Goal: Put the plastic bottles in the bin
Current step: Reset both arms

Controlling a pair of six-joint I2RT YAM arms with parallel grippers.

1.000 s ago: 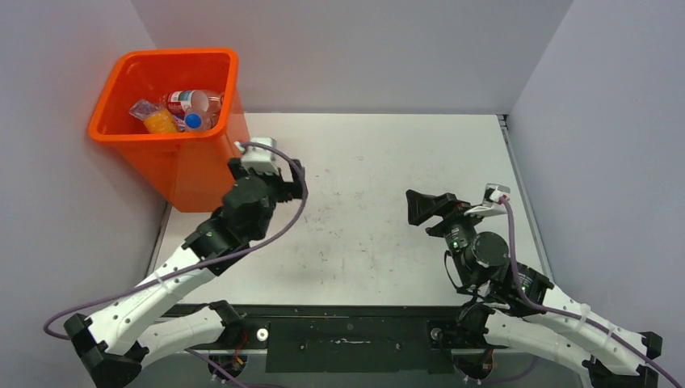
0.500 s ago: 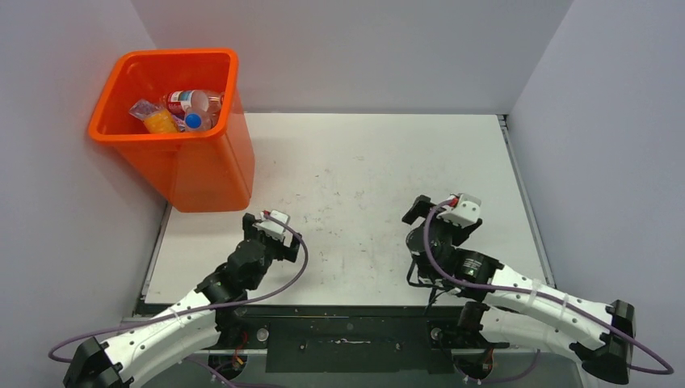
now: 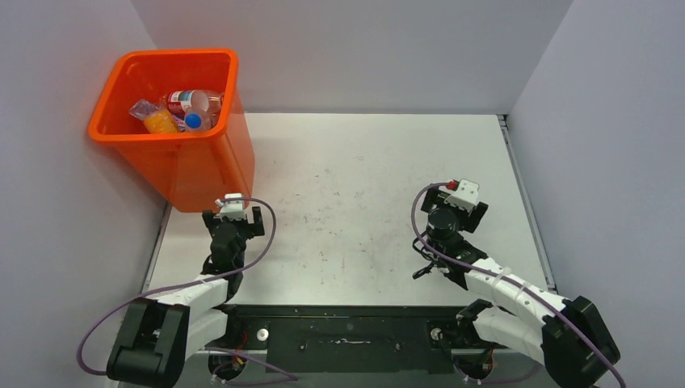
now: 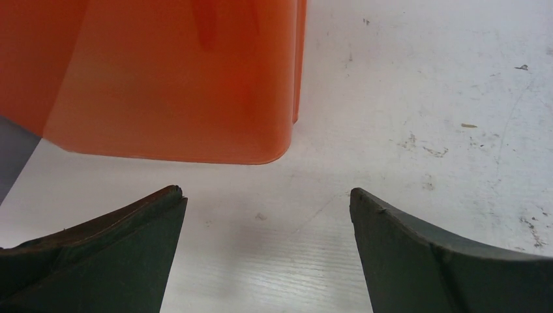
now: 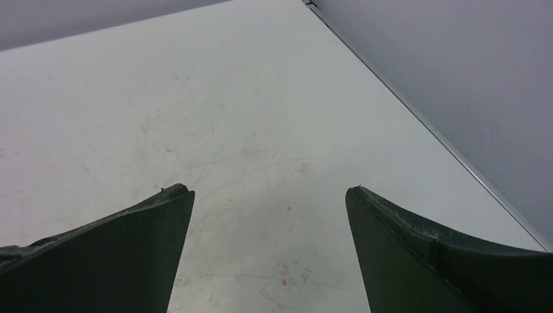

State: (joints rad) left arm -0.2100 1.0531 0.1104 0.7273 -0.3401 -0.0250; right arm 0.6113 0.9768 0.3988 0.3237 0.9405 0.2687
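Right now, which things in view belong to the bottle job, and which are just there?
Job:
- orange bin
- plastic bottles, those visible lying inside the bin
- left gripper, open, empty
- right gripper, open, empty

Not the job:
- scuffed white table
- grey walls

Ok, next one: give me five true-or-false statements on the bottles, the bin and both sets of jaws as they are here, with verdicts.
1. The bin stands upright at the table's far left corner. True.
2. Plastic bottles lie scattered on the table between the arms. False: none shows on the table; those visible lie inside the bin.
3. The left gripper has its jaws open and empty, close to the bin's base. True.
4. The right gripper is clamped on a bottle. False: its jaws are open and empty over bare table.
5. One bottle in the bin has a blue cap. True.
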